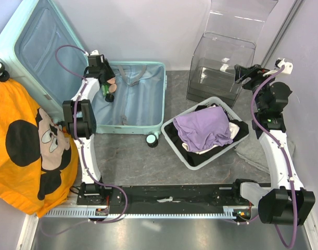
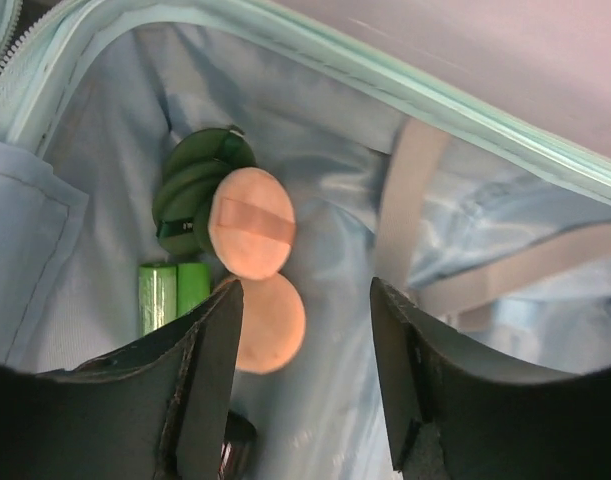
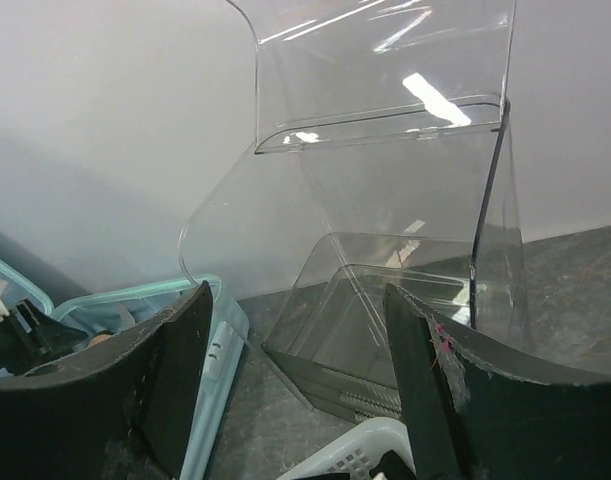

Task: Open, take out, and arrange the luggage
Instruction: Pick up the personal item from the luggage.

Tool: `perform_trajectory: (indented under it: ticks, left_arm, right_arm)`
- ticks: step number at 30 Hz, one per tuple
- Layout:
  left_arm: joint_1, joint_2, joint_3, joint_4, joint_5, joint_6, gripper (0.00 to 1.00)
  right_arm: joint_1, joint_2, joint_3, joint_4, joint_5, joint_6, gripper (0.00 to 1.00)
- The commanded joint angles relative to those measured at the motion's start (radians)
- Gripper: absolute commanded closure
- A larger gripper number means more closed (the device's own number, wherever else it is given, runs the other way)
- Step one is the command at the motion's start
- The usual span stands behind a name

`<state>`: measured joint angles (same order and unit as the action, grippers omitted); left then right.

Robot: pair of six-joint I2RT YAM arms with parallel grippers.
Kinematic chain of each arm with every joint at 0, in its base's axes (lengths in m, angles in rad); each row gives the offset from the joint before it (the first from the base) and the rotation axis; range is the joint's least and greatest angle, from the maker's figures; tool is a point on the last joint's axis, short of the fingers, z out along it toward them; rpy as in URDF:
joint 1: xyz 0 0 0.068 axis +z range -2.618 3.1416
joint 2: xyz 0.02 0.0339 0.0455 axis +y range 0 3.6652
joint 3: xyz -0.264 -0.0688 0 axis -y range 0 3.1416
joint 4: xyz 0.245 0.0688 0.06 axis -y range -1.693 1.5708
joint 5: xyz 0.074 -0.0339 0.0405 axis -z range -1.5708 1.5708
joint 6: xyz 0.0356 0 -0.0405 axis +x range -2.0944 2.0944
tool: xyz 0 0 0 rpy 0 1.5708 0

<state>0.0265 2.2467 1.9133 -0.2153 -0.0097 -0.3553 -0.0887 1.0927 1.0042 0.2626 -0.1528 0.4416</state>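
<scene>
The mint luggage [image 1: 162, 99] lies open on the floor, its lid [image 1: 44, 47] leaning up at the back left. My left gripper [image 1: 107, 87] reaches into the base's far left corner, over small items. In the left wrist view its jaws [image 2: 305, 340] stand open above the pale blue lining [image 2: 325, 200], with two peach round pads [image 2: 250, 222], a dark green coiled thing [image 2: 197, 178] and green tubes [image 2: 172, 292] just ahead. The left fingertip [image 2: 220, 345] overlaps the lower pad. My right gripper [image 1: 241, 74] hovers open by the clear box, holding nothing [image 3: 295, 370].
A clear plastic box [image 1: 221, 67] [image 3: 405, 290] stands at the back right. A white mesh basket [image 1: 175, 146] holds purple cloth [image 1: 203, 127] and dark clothes. An orange cartoon-mouse bag [image 1: 28, 151] fills the left side. Grey cloth [image 1: 251, 151] lies by the right arm.
</scene>
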Motion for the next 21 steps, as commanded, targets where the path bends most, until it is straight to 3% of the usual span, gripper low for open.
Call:
perform_trajectory:
  ticks: [1,10,16,21]
  left_arm:
    - [0.009,0.077,0.095,0.059,-0.027,-0.068,0.41]
    - [0.027,0.140,0.102,0.074,-0.076,-0.102,0.42]
    - [0.053,0.168,0.084,0.118,0.003,-0.140,0.45]
    - [0.056,0.172,0.070,0.163,0.060,-0.132,0.54]
  right_arm:
    - [0.000,-0.002,0.005,0.066,-0.043,0.022,0.24]
    - [0.000,0.018,0.008,0.079,-0.085,0.049,0.24]
    - [0.000,0.019,0.007,0.081,-0.093,0.051,0.24]
    - [0.000,0.027,0.002,0.082,-0.096,0.052,0.25]
